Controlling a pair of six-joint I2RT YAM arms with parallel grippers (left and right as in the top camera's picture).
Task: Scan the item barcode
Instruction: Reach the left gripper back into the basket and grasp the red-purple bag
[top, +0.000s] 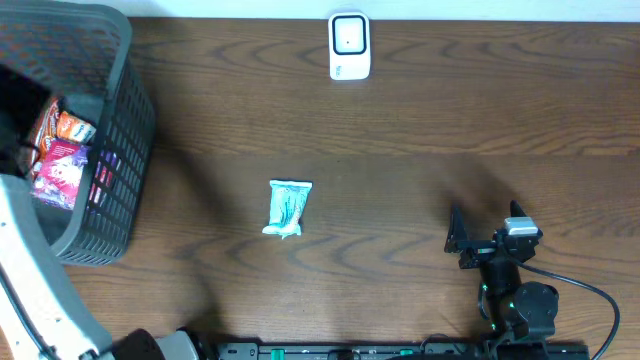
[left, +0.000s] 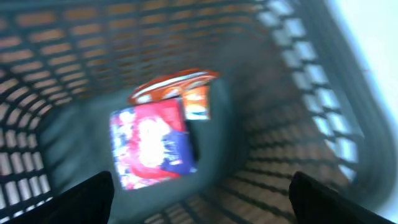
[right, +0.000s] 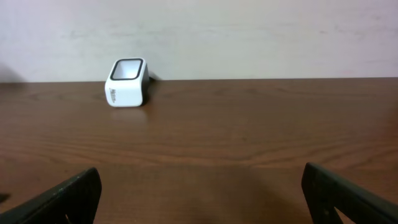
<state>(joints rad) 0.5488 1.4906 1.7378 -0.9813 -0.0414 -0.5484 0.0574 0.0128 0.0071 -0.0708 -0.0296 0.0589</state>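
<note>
Overhead view: right gripper (top: 485, 222) sits at the near right of the table (top: 420, 150), fingers spread wide, nothing between them, aimed at the far side. Mid-table lies the teal packet (top: 290, 208), flat, well apart from both grippers. Its long axis runs near to far, slightly tilted: the near crimped end leans left, the far end points roughly toward the scanner (top: 349, 46). At the left edge stands the dark mesh basket (top: 125, 130), with the left arm reaching over it. Left wrist view, blurred: left gripper (left: 202, 199) hangs above the basket's inside, fingers far apart and empty. Below it a red-and-white packet (left: 152, 146) lies on the bottom, an orange packet (left: 180, 87) just behind it. Farthest out, the white scanner stands at the far edge, centre, window tilted upward.
</note>
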